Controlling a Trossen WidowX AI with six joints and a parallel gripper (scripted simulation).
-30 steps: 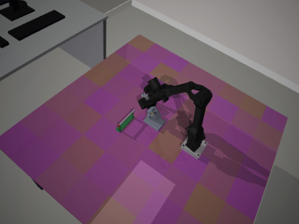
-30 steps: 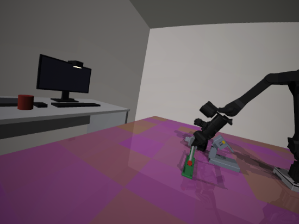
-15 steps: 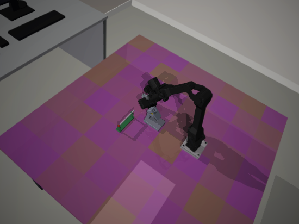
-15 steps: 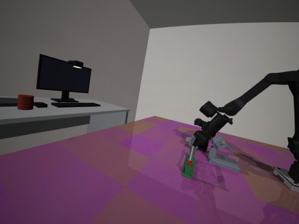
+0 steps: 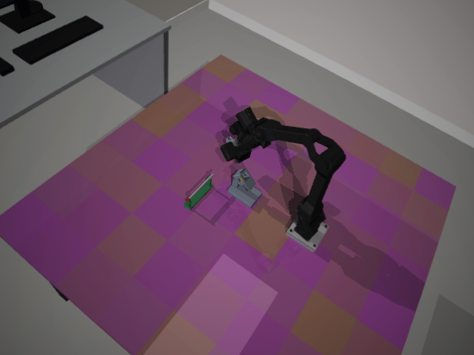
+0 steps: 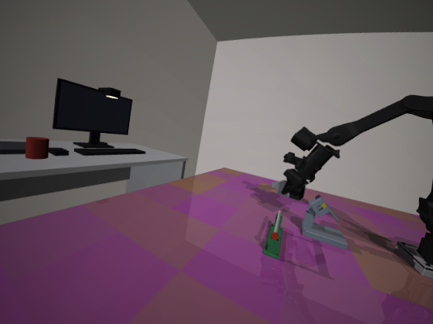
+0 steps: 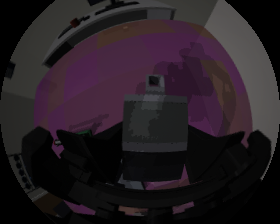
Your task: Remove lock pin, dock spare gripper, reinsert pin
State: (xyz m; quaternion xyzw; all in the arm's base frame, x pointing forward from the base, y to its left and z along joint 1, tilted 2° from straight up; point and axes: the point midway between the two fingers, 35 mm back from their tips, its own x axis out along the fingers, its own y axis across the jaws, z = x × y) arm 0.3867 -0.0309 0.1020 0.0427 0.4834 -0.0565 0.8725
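My gripper (image 5: 233, 146) (image 6: 289, 189) (image 7: 152, 122) is shut on the spare gripper (image 5: 230, 140) (image 6: 278, 185) (image 7: 155, 120), a grey block with a narrower, square-ended spigot pointing away from my wrist. It is held above the table, behind the mount. The grey mount (image 5: 245, 194) (image 6: 325, 236) stands on the table with its angled socket head raised and a yellow mark on it. The lock pin (image 5: 202, 187) (image 6: 278, 222), a pale rod with a red head, lies along the top of the green holder (image 5: 201, 196) (image 6: 272, 249), outside the socket. The inside of the socket is hidden.
The green holder stands a short way from the mount, on the side away from the arm base (image 5: 308, 235) (image 6: 423, 263). A desk (image 5: 125, 32) (image 6: 157, 163) with a monitor and keyboard is beyond the table edge. A red mug (image 6: 37, 148) stands on the desk.
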